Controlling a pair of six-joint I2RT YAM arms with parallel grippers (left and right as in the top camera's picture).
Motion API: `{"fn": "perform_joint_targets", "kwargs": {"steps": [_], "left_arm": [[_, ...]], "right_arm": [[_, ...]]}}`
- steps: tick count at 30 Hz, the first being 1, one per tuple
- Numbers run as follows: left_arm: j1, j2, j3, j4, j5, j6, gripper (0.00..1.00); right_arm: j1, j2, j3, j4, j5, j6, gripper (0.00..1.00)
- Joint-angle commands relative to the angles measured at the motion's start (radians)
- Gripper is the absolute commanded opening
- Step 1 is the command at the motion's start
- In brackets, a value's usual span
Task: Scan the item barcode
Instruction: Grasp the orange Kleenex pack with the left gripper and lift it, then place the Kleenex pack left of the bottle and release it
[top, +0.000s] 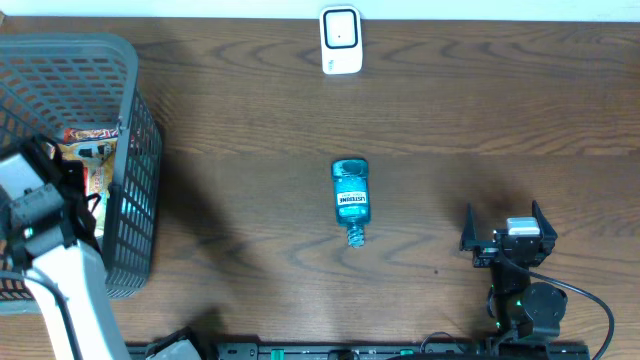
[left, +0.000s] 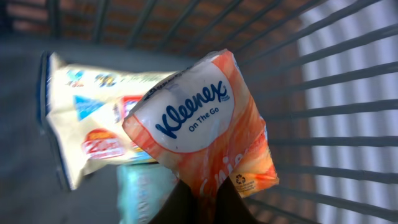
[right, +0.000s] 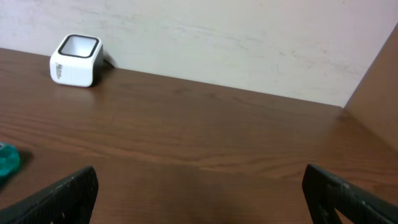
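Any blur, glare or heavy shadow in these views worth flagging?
Left wrist: the Kleenex pack is readable, but the basket behind it is soft and the right side is blown out by backlight. Overhead: sharp and evenly lit; the basket casts a shadow on the table. Right wrist: the scanner is clear; the right pincer is dark and slightly soft at the bottom corners.

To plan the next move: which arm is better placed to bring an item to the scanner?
Probably left. The left end effector is shut on the Kleenex pack in the basket and could lift it to the scanner. The right end effector stands open, holding nothing.
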Motion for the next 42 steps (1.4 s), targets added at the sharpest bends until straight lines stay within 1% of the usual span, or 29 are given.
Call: {"fn": "perform_joint_targets", "kwargs": {"steps": [1,3,5,7,9,12,13,14,17,19,22,27,32,35,42], "left_arm": [[0.005,-0.105,0.003,0.019,-0.004,0.013,0.07],[0.003,-0.156,0.003,0.037,0.005,0.013,0.07],[0.003,-0.2,0.003,0.059,0.049,0.014,0.07],[0.003,-0.239,0.003,0.096,0.145,0.014,0.07],[-0.002,-0.269,0.003,0.15,0.277,0.014,0.07],[-0.024,-0.291,0.003,0.235,0.436,0.015,0.07],[-0.046,-0.294,0.003,0.277,0.518,0.023,0.07],[-0.063,-0.294,0.003,0.296,0.565,0.034,0.07],[-0.134,-0.289,0.002,0.299,0.647,0.08,0.07],[-0.196,-0.278,-0.001,0.296,0.686,0.135,0.07],[-0.31,-0.249,-0.006,0.292,0.691,0.2,0.08],[-0.528,-0.143,-0.006,0.276,0.688,0.363,0.07],[-0.698,0.026,-0.006,0.18,0.648,0.478,0.07],[-0.774,0.154,-0.006,0.128,0.605,0.507,0.08],[-0.851,0.414,-0.006,0.121,0.52,0.507,0.07]], "right_arm": [[0.009,-0.001,-0.001,-0.003,0.001,-0.007,0.99],[0.009,-0.001,-0.001,-0.004,0.001,-0.007,0.99],[0.009,-0.001,-0.001,-0.003,0.001,-0.007,0.99],[0.009,-0.001,-0.001,-0.003,0.001,-0.007,0.99],[0.009,-0.001,-0.001,-0.003,0.001,-0.007,0.99],[0.009,-0.001,-0.001,-0.003,0.001,-0.007,0.99],[0.009,-0.001,-0.001,-0.003,0.001,-0.007,0.99],[0.009,-0.001,-0.001,-0.003,0.001,-0.007,0.99],[0.009,-0.001,-0.001,-0.004,0.001,-0.007,0.99],[0.009,-0.001,-0.001,-0.003,0.001,-0.007,0.99],[0.009,-0.001,-0.001,-0.003,0.001,-0.007,0.99],[0.009,-0.001,-0.001,-0.003,0.001,-0.007,0.99],[0.009,-0.001,-0.001,-0.003,0.001,-0.007,0.99],[0.009,-0.001,-0.001,-0.003,0.001,-0.007,0.99],[0.009,-0.001,-0.001,-0.003,0.001,-0.007,0.99]]}}
